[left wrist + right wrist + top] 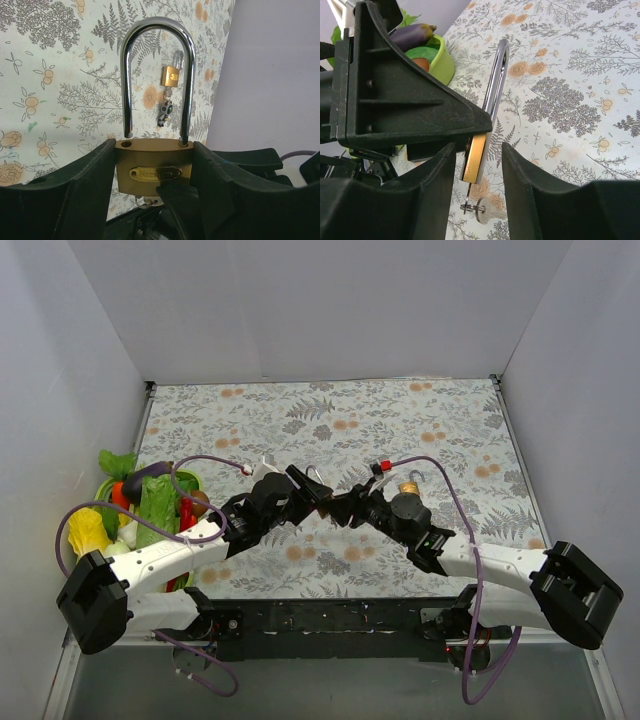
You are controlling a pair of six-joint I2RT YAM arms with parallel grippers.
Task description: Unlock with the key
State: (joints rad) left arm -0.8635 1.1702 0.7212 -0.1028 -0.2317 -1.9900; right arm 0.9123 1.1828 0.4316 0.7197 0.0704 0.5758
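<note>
My left gripper (155,160) is shut on the brass body of a large padlock (154,170) and holds it above the table. Its long steel shackle (156,30) points away from the wrist, and the shackle's left leg sits just out of its hole. A key (471,192) is in the keyhole, with a ring and a spare key (487,214) hanging from it. My right gripper (479,150) is open, one finger on each side of the padlock's key end (475,155), not touching. In the top view the two grippers meet at mid-table (330,498).
A second, small brass padlock (410,485) with keys lies on the flowered cloth behind my right wrist; it also shows in the left wrist view (171,76). A green basket of toy vegetables (150,502) stands at the left edge. Grey walls enclose the table.
</note>
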